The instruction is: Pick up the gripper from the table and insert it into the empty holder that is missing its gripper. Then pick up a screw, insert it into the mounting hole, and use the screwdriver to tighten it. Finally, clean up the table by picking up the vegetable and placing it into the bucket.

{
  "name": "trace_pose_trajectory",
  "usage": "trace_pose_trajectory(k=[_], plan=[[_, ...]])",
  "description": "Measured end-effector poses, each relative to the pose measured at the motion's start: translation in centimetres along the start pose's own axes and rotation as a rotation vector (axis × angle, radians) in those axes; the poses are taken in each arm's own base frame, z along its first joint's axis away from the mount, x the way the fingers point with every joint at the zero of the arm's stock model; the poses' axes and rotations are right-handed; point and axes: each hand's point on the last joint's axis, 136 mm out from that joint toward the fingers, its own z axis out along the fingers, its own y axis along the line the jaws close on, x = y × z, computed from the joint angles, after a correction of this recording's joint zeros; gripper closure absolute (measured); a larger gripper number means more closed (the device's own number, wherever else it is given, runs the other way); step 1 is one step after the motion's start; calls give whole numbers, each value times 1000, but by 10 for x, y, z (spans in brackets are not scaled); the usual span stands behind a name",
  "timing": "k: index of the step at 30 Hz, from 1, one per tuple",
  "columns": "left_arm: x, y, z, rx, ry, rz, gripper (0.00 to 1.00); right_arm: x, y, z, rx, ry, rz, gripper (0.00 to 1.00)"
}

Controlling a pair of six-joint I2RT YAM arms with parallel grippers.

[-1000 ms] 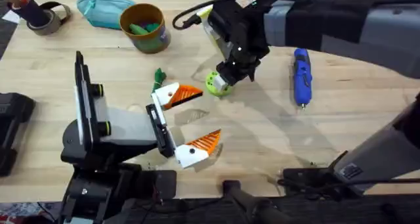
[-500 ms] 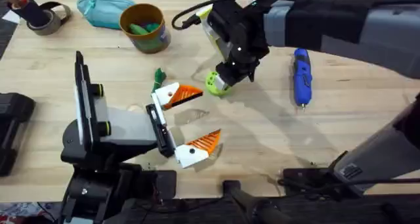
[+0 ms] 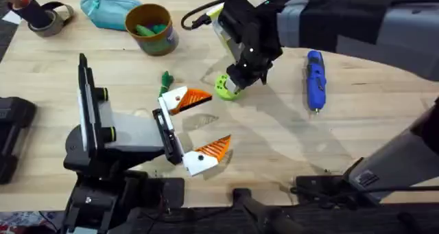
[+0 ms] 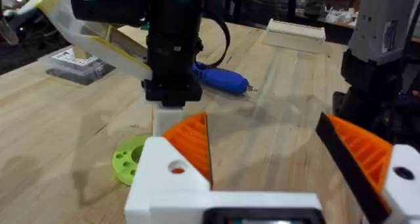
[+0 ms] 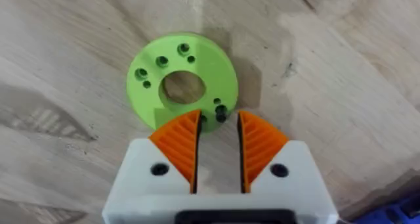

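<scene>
The lime-green ring gripper [image 3: 225, 88] [image 5: 182, 86] [image 4: 130, 163] lies flat on the table's middle. My right gripper [image 3: 238, 80] [image 5: 218, 119] points down at its near rim, its orange pads a narrow gap apart with nothing clamped between them. My left gripper [image 3: 204, 123] [image 4: 269, 142] rests wide open just in front of the ring. To the right lies the blue screwdriver [image 3: 315, 79] [image 4: 222, 79]. The dark-green vegetable [image 3: 165, 79] sits by the left gripper's far finger. At the back stands the bucket [image 3: 152, 29]. The holder and the screw are out of view.
A teal zip pouch [image 3: 106, 7] and a tape roll [image 3: 49, 18] sit at the back left. A black block [image 3: 12, 134] stands at the left edge. A clear box [image 4: 73, 63] rests beyond the right arm.
</scene>
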Motion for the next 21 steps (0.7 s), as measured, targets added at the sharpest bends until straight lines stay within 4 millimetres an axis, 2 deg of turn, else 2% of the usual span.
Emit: trace_pose_trajectory(k=[6,21], plan=[[0,0,0,0,0,0,10,0,0,0,0,2,0,705],[0,0,0,0,0,0,10,0,0,0,0,2,0,727]])
